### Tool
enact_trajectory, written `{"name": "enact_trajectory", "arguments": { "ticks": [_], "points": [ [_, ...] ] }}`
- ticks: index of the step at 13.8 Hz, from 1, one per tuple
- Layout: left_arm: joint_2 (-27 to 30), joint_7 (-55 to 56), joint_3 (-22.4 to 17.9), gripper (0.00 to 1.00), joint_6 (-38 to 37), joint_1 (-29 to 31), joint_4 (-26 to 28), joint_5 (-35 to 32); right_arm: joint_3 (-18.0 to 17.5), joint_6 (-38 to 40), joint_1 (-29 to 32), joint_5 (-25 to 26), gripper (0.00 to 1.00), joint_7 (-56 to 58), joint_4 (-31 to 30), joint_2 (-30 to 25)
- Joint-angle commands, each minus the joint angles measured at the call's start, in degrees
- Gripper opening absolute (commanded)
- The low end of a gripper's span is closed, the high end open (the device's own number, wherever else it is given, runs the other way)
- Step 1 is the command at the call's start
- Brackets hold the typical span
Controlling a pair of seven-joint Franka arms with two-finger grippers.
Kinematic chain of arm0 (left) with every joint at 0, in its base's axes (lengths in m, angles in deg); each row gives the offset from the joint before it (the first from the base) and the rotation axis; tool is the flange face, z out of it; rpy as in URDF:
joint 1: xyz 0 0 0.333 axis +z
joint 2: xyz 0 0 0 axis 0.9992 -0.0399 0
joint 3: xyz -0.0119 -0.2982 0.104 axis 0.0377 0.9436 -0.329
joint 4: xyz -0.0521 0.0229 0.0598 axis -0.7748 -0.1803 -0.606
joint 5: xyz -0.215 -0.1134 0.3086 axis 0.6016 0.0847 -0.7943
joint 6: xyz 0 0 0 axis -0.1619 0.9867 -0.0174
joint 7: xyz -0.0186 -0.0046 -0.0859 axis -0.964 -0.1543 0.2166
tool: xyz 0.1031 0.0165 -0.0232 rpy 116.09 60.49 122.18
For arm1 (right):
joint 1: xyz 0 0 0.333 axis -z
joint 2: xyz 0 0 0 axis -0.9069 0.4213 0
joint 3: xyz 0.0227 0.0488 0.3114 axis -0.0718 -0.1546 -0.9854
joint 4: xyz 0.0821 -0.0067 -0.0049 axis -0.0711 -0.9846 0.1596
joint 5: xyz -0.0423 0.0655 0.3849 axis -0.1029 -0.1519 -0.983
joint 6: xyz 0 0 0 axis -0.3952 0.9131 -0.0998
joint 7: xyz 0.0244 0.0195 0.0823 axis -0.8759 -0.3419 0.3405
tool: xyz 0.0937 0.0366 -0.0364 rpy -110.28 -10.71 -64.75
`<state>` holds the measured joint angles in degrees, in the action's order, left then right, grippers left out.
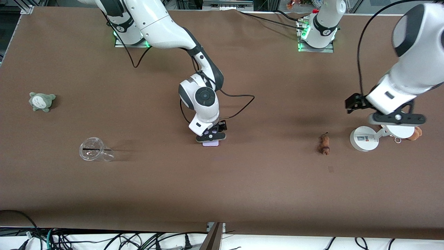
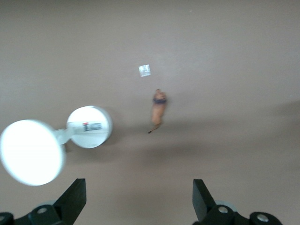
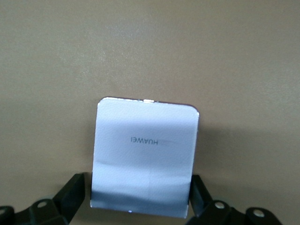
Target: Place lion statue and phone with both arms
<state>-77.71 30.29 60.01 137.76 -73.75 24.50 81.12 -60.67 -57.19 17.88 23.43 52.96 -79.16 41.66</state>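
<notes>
Lavender phone [image 3: 144, 159] lies mid-tabletop, straddled but not yet gripped by the right end effector [image 1: 211, 136]; the left end effector [image 2: 138, 197] hovers spread and empty over the stand [image 1: 363, 138] — lion [image 1: 324, 144] just beside.

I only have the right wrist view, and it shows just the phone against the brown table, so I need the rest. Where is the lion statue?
Observer: The lion statue lies on the table toward the left arm's end, beside the white stand but apart from it.
Operator: Is the left gripper on it?
Observer: No. The left gripper hangs above the table by the stand, with its fingers open and holding nothing.
Operator: Anything toward the right arm's end?
Observer: A clear cup, and a grey-green plush that lies farther from the front camera than the cup.
</notes>
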Motion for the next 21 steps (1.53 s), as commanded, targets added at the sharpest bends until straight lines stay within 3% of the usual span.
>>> {"name": "enact_trajectory", "arguments": {
  "ticks": [1, 3, 8, 11, 13, 17, 21],
  "points": [
    [3.91, -9.77, 0.04, 1.00, -3.45, 7.80, -0.08, 6.28, 0.59, -0.68, -0.09, 0.13, 0.53, -0.61, 1.06, 1.26],
    [4.54, -11.38, 0.04, 1.00, -4.86, 9.32, -0.08, 6.92, 0.68, -1.11, 0.09, 0.13, 0.38, -0.34, 1.06, 1.26],
    [4.72, -10.76, 0.66, 1.00, -5.04, 9.32, -0.09, 6.83, 1.03, -1.12, 3.07, -0.05, 0.34, 0.62, 1.15, -1.28],
    [4.72, -10.42, 0.57, 1.00, -5.83, 9.32, -0.17, 6.83, 4.88, 1.95, 4.65, -0.05, 0.34, 1.85, 0.53, -2.69],
    [4.63, -8.32, 0.48, 1.00, -5.74, 9.32, -0.43, 6.92, 5.51, 2.49, 8.15, -0.48, 0.34, 6.49, -0.08, -2.69],
    [3.67, -6.03, -0.22, 1.00, -7.67, 9.41, -6.30, 8.93, 5.69, 2.66, 13.52, -0.49, 0.34, 14.40, -5.25, -5.84],
    [4.10, -0.04, 0.65, 1.00, -10.48, 9.68, -7.20, 8.24, 5.69, 2.84, 18.36, -0.58, 0.34, 22.67, -8.96, -8.49]
  ]
}}
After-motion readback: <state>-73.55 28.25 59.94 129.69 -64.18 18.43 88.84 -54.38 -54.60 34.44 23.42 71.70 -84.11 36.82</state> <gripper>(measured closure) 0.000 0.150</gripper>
